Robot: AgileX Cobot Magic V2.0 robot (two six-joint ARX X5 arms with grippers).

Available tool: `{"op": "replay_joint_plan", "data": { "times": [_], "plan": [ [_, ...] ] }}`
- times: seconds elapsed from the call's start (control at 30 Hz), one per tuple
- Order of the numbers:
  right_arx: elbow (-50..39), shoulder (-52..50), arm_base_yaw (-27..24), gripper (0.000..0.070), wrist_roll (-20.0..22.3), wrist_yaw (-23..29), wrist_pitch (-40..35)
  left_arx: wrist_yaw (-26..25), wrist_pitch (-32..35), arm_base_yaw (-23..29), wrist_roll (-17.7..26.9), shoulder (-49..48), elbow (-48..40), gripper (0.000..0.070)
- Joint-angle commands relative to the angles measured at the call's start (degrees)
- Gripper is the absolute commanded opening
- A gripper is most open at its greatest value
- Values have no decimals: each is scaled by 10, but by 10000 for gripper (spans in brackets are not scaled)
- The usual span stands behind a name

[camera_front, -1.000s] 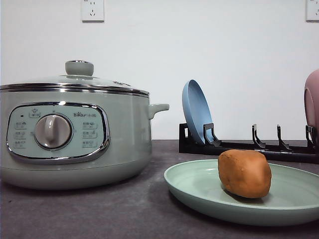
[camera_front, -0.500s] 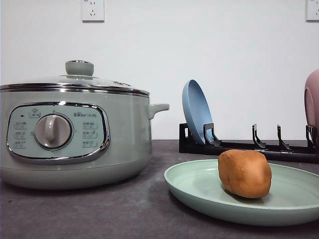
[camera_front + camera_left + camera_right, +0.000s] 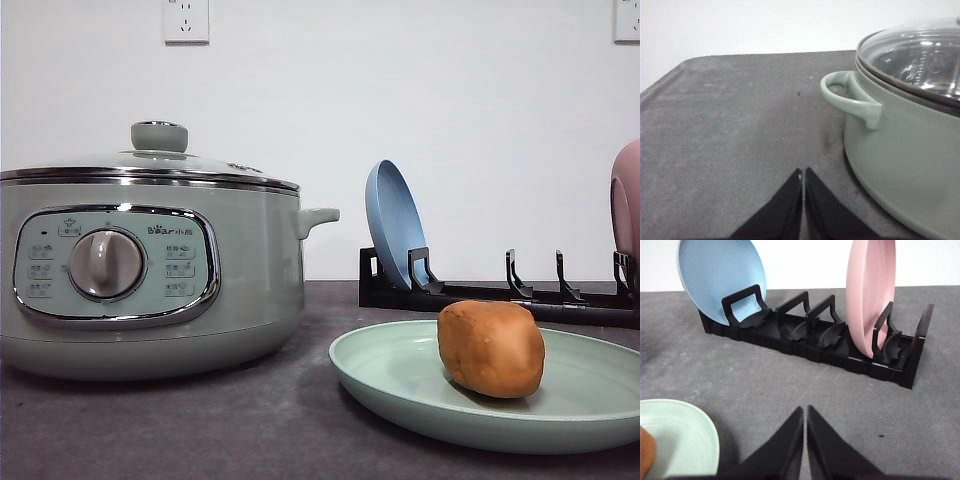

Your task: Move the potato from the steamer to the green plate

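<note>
Smooth satin sheen on the pale sage-green round steamer, with a bright polished chrome rim and a clear glossy glass lid. The lumpy orange-brown potato looks matt and dry-skinned, the shallow mint-green plate smooth and matt. Dark grey table shows a faintly mottled, dull surface. The black plastic plate rack is slightly glossy, as are the black fingers.

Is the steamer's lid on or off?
On: the lid sits closed on the steamer, knob upright.
</note>
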State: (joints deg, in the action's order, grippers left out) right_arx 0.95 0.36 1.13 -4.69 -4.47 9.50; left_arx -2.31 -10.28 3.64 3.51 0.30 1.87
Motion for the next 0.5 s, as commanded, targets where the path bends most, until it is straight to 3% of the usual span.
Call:
{"op": "replay_joint_plan", "data": {
  "times": [0.0, 0.47],
  "plan": [
    [-3, -2, 2, 0, 0, 0, -5, 0, -4, 1, -1, -1, -12, 0],
    [-3, -2, 2, 0, 0, 0, -5, 0, -4, 1, -1, -1, -12, 0]
  ]
}}
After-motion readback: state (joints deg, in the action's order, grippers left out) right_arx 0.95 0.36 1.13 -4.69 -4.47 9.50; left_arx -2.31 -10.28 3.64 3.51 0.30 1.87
